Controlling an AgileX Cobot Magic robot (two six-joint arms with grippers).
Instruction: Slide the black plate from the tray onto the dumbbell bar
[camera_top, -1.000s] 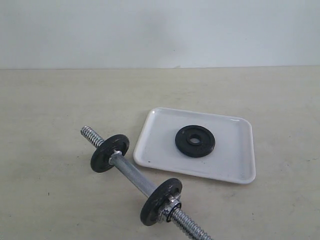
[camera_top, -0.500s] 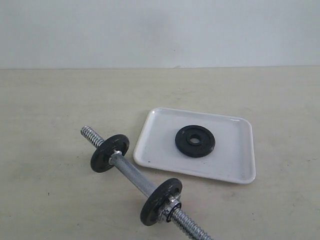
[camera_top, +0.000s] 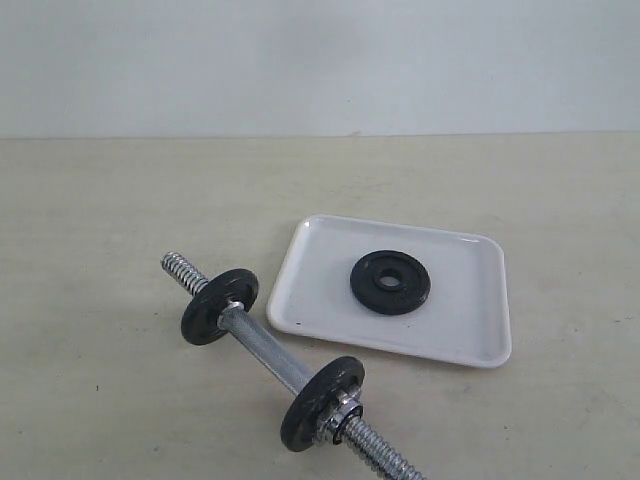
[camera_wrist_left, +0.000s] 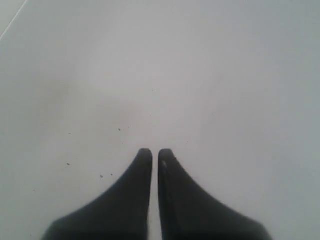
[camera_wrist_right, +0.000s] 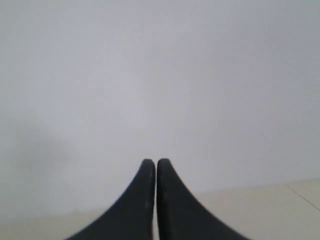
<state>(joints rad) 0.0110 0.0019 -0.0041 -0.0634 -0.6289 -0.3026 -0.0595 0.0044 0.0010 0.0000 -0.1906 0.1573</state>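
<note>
**Exterior view.** The beige worktop (camera_top: 100, 200) meets a white wall (camera_top: 320, 60) at its far edge. The tray (camera_top: 320, 285) lies flat to the right of the worktop's middle, well clear of the far edge. The black plate (camera_top: 412, 292) lies flat inside the tray, near its centre and clear of the rim on every side. The dumbbell bar (camera_top: 265, 350) lies on the worktop just beside the tray's near left corner, with a gap between them. It runs diagonally toward the near edge. Two more black discs sit upright on the bar. The far disc (camera_top: 219, 306) is next to the far threaded end. The near disc (camera_top: 322, 402) is closer to the near edge, with a silver nut collar (camera_top: 343, 412) against its outer face.

**Left wrist view.** The left claw (camera_wrist_left: 155, 152) has its two dark fingers drawn together, with only a thin slit between them and nothing gripped. A pale, lightly speckled surface lies beyond it.

**Right wrist view.** The right claw (camera_wrist_right: 156, 162) has its fingers drawn together and is empty. It faces a pale background with a beige strip.
</note>
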